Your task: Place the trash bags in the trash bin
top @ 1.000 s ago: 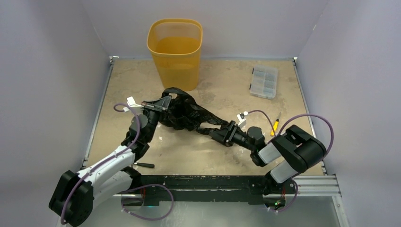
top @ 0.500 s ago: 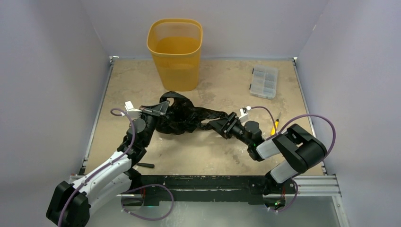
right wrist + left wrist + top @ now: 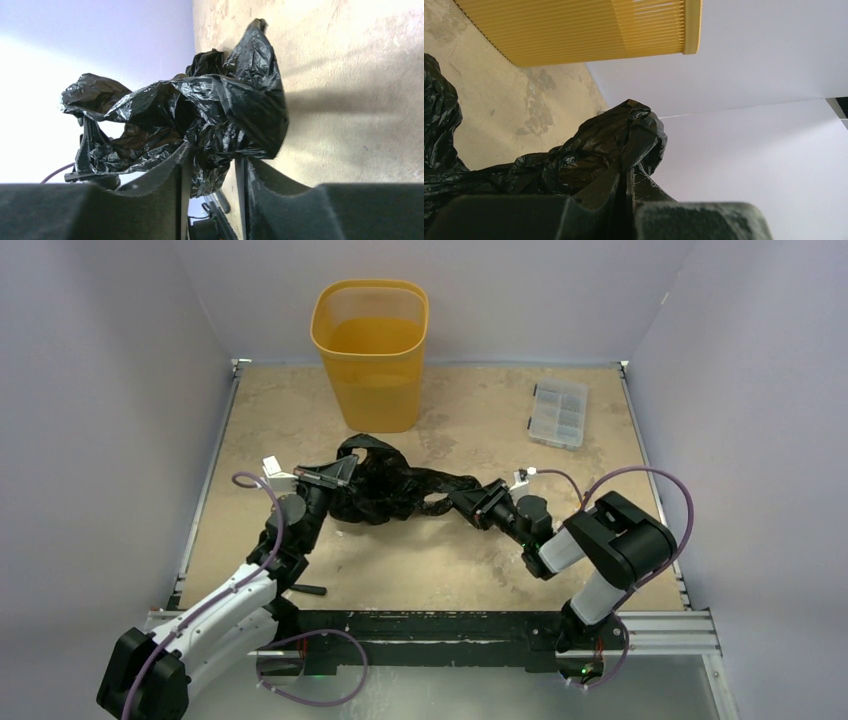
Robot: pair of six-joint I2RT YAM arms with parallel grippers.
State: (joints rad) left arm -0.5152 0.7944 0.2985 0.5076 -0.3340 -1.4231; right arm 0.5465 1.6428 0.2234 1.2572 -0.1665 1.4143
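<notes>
Gripping the bag with our left gripper and closing our right one on the other end, we have it strung between our two grippers across the middle of the table. Our left gripper has its jaws pressed nearly together, with a fold of black film pinched between them and bunching out past the tips. Our right gripper is still closing on the bag, so its fingers stand a little apart with crumpled plastic filling the gap. From above, the bag is a wrinkled heap close to our left gripper, narrowing to a twisted rope toward our right one. We cannot tell whether its underside touches the table. The bin stands upright at the far edge, beyond the bag and apart from it. A clear box lies at the far right, well away from both.
</notes>
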